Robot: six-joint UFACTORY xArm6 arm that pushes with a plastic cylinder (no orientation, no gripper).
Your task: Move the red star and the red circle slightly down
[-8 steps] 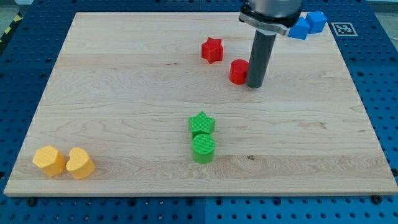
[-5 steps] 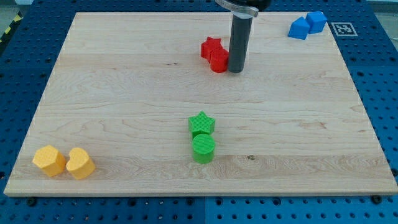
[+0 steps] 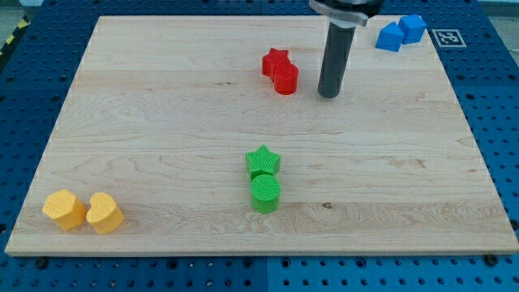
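Observation:
The red star [image 3: 275, 61] lies in the upper middle of the wooden board [image 3: 162, 122]. The red circle [image 3: 286, 79] touches it at its lower right. My tip [image 3: 328, 95] rests on the board to the right of the red circle, apart from it by a small gap. The dark rod rises from the tip out of the view's top.
A green star [image 3: 263, 161] and a green circle [image 3: 265, 194] touch each other below the middle. Two yellow blocks [image 3: 64, 208] [image 3: 105, 213] sit at the bottom left. Two blue blocks [image 3: 391, 36] [image 3: 413, 27] sit at the top right corner.
My tip pushed the red circle up and left against the red star, then drew back to the right, leaving a gap. The red star barely moved.

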